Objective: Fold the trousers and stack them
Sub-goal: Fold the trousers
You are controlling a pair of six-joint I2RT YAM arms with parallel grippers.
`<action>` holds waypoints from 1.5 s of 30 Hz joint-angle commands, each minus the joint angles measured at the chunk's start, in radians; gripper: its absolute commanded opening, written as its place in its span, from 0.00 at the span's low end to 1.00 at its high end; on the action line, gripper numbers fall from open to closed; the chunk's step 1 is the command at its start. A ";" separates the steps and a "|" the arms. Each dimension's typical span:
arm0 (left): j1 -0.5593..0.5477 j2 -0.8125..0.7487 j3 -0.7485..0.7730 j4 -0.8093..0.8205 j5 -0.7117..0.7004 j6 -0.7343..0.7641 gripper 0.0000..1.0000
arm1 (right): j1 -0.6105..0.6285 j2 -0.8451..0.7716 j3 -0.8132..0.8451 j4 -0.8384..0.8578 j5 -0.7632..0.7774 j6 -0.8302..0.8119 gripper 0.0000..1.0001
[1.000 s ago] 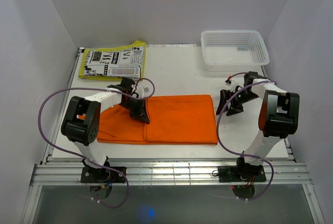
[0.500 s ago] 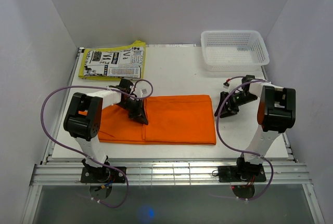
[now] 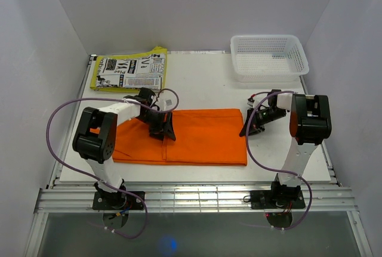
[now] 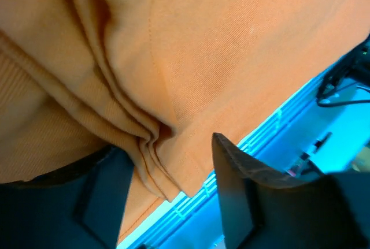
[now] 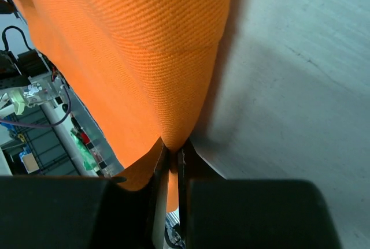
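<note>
Nearest the arm bases, the orange trousers (image 3: pixel 203 135) lay flat on the white table (image 3: pixel 203 90), already folded into a long rectangle running left to right, their near edge close to the table's front rim. On the left part of the cloth sat the left gripper (image 3: pixel 162 127); the left wrist view showed its jaws standing apart, with a bunched ridge of fabric folds lying between the fingers (image 4: pixel 237 191) but not clamped. At the right end of the trousers, the right gripper (image 3: pixel 246 127) met the short edge, and its own camera showed the jaws closed tight on a thin pinch of that orange edge, bare table just beside it. Farther back, well apart from the cloth, a yellow printed packet (image 3: pixel 129 71) lay at the far left and a white mesh basket (image 3: pixel 270 57) stood at the far right.
</note>
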 commanded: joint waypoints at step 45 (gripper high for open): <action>0.538 -0.280 -0.061 -0.140 -0.075 0.326 0.98 | -0.454 -0.109 0.119 -0.228 0.162 -0.343 0.08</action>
